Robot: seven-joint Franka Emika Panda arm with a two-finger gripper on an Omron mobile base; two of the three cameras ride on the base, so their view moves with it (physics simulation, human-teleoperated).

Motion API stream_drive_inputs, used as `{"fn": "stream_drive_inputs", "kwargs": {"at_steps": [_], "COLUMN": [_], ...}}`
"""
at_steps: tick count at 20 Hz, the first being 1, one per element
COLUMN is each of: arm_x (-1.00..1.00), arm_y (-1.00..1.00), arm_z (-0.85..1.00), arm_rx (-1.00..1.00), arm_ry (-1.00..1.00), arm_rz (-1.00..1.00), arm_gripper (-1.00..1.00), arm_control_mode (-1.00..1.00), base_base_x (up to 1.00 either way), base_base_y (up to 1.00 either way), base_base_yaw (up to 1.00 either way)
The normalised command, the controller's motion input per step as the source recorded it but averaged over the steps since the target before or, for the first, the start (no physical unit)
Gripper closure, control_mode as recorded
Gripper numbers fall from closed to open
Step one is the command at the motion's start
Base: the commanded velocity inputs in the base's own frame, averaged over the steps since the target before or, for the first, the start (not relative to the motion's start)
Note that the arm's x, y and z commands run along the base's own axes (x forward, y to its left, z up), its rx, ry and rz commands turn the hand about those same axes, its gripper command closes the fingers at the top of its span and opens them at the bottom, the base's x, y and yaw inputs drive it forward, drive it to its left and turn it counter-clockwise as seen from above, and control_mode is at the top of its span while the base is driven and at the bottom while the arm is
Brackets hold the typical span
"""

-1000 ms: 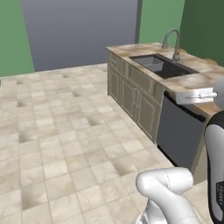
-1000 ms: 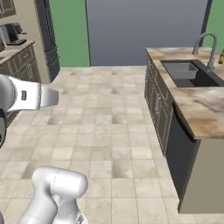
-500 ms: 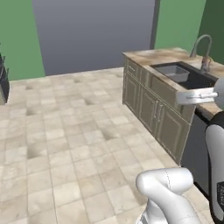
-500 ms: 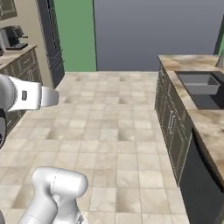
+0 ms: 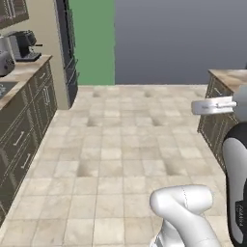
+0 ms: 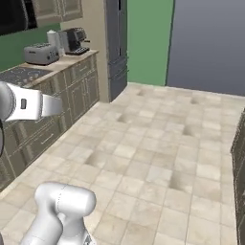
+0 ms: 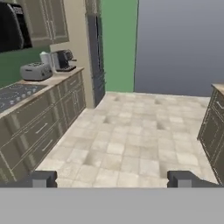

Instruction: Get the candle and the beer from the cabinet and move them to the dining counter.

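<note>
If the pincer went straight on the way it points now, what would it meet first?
Nothing close. The open pincer points across the tiled floor towards the far grey wall; the way looks free, though depth is hard to judge.

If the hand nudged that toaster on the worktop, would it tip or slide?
The toaster looks low, wide and boxy, so it would probably slide rather than tip. Its smooth metallic shell may be slippery. It stands beside the cooktop, so pushing that way seems risky.

Bare tiled floor (image 7: pixel 131 140) is lying wide open ahead. Worktop cabinets (image 7: pixel 39 127) are bounding the left, the dining counter (image 7: pixel 216 127) the right.
</note>
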Motion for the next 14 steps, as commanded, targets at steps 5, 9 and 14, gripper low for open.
{"fn": "stream_drive_inputs", "kwargs": {"at_steps": [5, 9, 14], "arm_x": [0.0, 0.0, 0.0], "arm_y": [0.0, 0.0, 0.0], "arm_z": [0.0, 0.0, 0.0], "arm_rx": [0.0, 0.0, 0.0], "arm_ry": [0.0, 0.0, 0.0], "arm_rz": [0.0, 0.0, 0.0], "arm_gripper": [-1.0, -1.0, -1.0], "arm_control_mode": [1.0, 1.0, 1.0], "base_base_x": [0.72, 0.67, 0.66], "base_base_y": [0.13, 0.1, 0.08], "base_base_yaw": [0.72, 0.75, 0.76]}}
